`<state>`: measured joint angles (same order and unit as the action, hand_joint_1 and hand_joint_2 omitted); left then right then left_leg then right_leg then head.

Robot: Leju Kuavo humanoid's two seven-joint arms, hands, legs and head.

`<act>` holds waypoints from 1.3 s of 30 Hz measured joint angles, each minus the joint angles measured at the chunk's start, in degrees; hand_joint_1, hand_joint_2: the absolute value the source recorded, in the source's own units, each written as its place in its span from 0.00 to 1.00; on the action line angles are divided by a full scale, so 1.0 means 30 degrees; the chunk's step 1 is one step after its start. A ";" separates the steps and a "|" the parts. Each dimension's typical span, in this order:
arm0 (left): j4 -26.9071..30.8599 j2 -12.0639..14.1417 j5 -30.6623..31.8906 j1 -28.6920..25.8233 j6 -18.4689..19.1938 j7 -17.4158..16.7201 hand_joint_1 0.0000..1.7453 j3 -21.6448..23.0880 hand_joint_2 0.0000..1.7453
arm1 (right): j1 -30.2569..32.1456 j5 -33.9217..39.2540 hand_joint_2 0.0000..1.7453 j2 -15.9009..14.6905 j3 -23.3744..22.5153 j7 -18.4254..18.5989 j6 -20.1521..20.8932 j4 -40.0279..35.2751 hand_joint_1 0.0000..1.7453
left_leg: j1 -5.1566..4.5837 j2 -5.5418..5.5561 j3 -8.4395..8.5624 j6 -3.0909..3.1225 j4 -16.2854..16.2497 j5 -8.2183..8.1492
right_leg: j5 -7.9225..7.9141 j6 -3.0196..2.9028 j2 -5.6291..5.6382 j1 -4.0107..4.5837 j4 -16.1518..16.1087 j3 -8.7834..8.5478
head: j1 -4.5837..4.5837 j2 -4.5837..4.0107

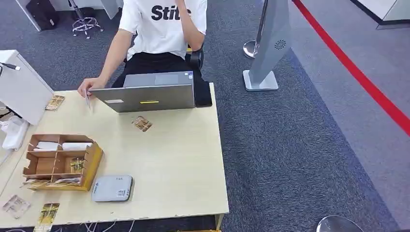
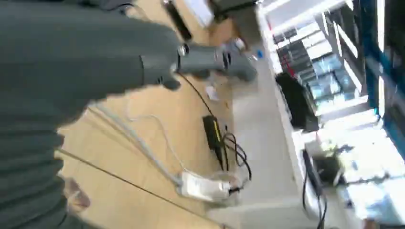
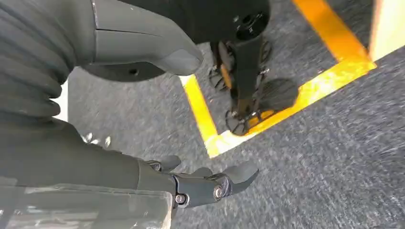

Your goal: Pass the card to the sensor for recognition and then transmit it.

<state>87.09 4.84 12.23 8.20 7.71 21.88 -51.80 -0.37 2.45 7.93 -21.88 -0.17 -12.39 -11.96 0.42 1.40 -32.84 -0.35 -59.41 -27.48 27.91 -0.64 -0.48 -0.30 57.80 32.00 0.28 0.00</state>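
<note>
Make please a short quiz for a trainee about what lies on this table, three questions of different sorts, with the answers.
1. True or false: the grey card reader lies right beside the cardboard organizer.
2. The lone card mid-table lies nearest to: A the laptop; B the card reader; C the near edge of the table.
3. Fill in: the person's hand holds a ___.
Key: 1 true; 2 A; 3 card.
</note>
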 joint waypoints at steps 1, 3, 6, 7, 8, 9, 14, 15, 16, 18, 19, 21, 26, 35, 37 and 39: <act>0.0466 0.0555 0.0458 0.0659 -0.1595 -0.1128 0.00 0.2085 1.00 | -0.0118 -0.0066 1.00 -0.0015 0.0058 0.0065 -0.0036 0.0000 0.00 | 0.0009 0.0001 -0.0047 0.0000 0.0001 0.0037 | -0.0050 0.0014 -0.0009 0.0006 -0.0001 0.0042 | 0.0022 -0.0007; 0.1011 0.1532 0.3260 0.2086 -0.4085 -0.3109 0.00 0.5438 1.00 | -0.0250 -0.0407 1.00 -0.0015 0.0174 0.0203 0.0057 0.0000 0.00 | 0.0006 -0.0023 -0.0088 -0.0006 -0.0001 0.0085 | -0.0145 0.0000 0.0010 0.0003 -0.0002 0.0103 | 0.0014 -0.0007; 0.0447 0.2996 0.9513 0.4828 -0.5282 -0.6124 0.00 0.9382 1.00 | -0.0306 -0.0875 1.00 -0.0015 0.0401 0.0400 0.0540 0.0007 0.00 | 0.0002 -0.0048 -0.0197 -0.0007 -0.0015 0.0163 | -0.0247 0.0020 0.0039 0.0002 -0.0004 0.0181 | 0.0029 -0.0007; -0.0282 0.3483 1.1186 0.5965 -0.5333 -0.6545 0.00 1.0867 1.00 | -0.0310 -0.1042 1.00 -0.0015 0.0503 0.0400 0.0788 0.0022 0.00 | -0.0007 -0.0058 -0.0238 0.0006 -0.0013 0.0211 | -0.0287 0.0018 0.0055 -0.0001 -0.0001 0.0221 | 0.0022 -0.0007; -0.0989 0.3985 1.2402 0.6853 -0.5391 -0.6829 0.00 1.2017 1.00 | -0.0319 -0.1215 1.00 -0.0015 0.0619 0.0414 0.1026 0.0022 0.00 | -0.0014 -0.0107 -0.0252 -0.0001 -0.0012 0.0222 | -0.0321 0.0008 0.0111 -0.0003 0.0000 0.0251 | 0.0014 -0.0007; -0.1703 0.4338 1.3494 0.7665 -0.5427 -0.7018 0.00 1.3158 1.00 | -0.0328 -0.1326 1.00 -0.0015 0.0714 0.0459 0.1225 0.0022 0.00 | -0.0010 -0.0175 -0.0262 0.0000 -0.0012 0.0222 | -0.0341 0.0004 0.0177 -0.0011 0.0002 0.0251 | 0.0014 0.0000; -0.3770 0.5426 1.4495 0.9892 -0.5442 -0.7251 0.00 1.5737 1.00 | -0.0305 -0.1442 1.00 -0.0015 0.0925 0.0517 0.1421 0.0058 0.00 | -0.0011 -0.0396 -0.0267 -0.0005 -0.0009 0.0228 | -0.0403 0.0002 0.0399 -0.0012 0.0008 0.0308 | 0.0014 0.0000; -0.4003 0.5528 1.4510 1.0092 -0.5442 -0.7251 0.00 1.6014 1.00 | -0.0305 -0.1457 1.00 -0.0022 0.0962 0.0517 0.1428 0.0066 0.00 | -0.0010 -0.0401 -0.0267 -0.0005 -0.0009 0.0228 | -0.0403 0.0002 0.0408 -0.0012 0.0008 0.0318 | 0.0014 -0.0007; -0.4236 0.5594 1.4524 1.0277 -0.5435 -0.7258 0.00 1.6254 1.00 | -0.0304 -0.1479 1.00 -0.0022 0.1005 0.0517 0.1435 0.0080 0.00 | -0.0010 -0.0403 -0.0272 -0.0006 -0.0008 0.0229 | -0.0403 0.0002 0.0410 -0.0012 0.0008 0.0323 | 0.0014 -0.0007; -0.4484 0.5739 1.4699 1.0492 -0.5354 -0.7411 0.00 1.6596 1.00 | -0.0307 -0.1552 1.00 -0.0022 0.1071 0.0517 0.1486 0.0087 0.00 | -0.0009 -0.0403 -0.0275 -0.0006 -0.0007 0.0229 | -0.0402 0.0002 0.0410 -0.0011 0.0008 0.0333 | 0.0014 -0.0007; -0.4593 0.5776 1.4787 1.0624 -0.5252 -0.7506 0.00 1.6727 1.00 | -0.0305 -0.1566 1.00 -0.0022 0.1093 0.0517 0.1508 0.0095 0.00 | -0.0008 -0.0401 -0.0280 -0.0007 -0.0007 0.0229 | -0.0402 0.0002 0.0409 -0.0011 0.0008 0.0337 | 0.0015 -0.0007; -0.4854 0.5841 1.5309 1.1017 -0.4925 -0.7803 0.00 1.7082 1.00 | -0.0308 -0.1610 1.00 -0.0022 0.1172 0.0589 0.1508 0.0109 0.00 | -0.0005 -0.0400 -0.0295 -0.0009 -0.0007 0.0232 | -0.0402 0.0002 0.0404 -0.0009 0.0008 0.0350 | 0.0007 -0.0007; -0.5248 0.5863 1.6190 1.1884 -0.4271 -0.8226 0.00 1.7798 1.00 | -0.0313 -0.1631 1.00 -0.0022 0.1187 0.0757 0.1479 0.0124 0.00 | -0.0005 -0.0393 -0.0312 -0.0016 -0.0006 0.0248 | -0.0410 -0.0001 0.0391 -0.0009 0.0008 0.0357 | 0.0014 0.0000; -0.5685 0.5637 1.7694 1.4014 -0.2047 -0.8992 1.00 1.9909 1.00 | -0.0321 -0.1960 1.00 -0.0022 0.1289 0.0531 0.1742 0.0153 0.00 | -0.0012 -0.0412 -0.0324 -0.0008 -0.0008 0.0257 | -0.0433 0.0005 0.0412 -0.0014 0.0008 0.0367 | 0.0014 -0.0007; -0.5685 0.5630 1.7613 1.4011 -0.1988 -0.9006 1.00 2.0013 1.00 | -0.0319 -0.1967 1.00 -0.0022 0.1333 0.0524 0.1741 0.0160 0.00 | -0.0010 -0.0411 -0.0327 -0.0008 -0.0007 0.0257 | -0.0433 0.0005 0.0413 -0.0013 0.0008 0.0372 | 0.0014 -0.0007; -0.5693 0.5630 1.7526 1.4013 -0.1879 -0.9014 1.00 2.0049 1.00 | -0.0322 -0.1967 1.00 -0.0022 0.1340 0.0524 0.1734 0.0168 0.00 | -0.0007 -0.0410 -0.0327 -0.0009 -0.0006 0.0258 | -0.0432 0.0004 0.0412 -0.0012 0.0009 0.0374 | 0.0014 -0.0007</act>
<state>70.01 21.73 64.81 50.24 2.08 -5.16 8.35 -1.34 -3.45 7.87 -17.86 1.40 -7.19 -11.45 0.40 0.17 -33.82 -0.37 -59.43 -26.70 26.61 -0.63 0.76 -0.34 57.83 33.12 0.33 -0.02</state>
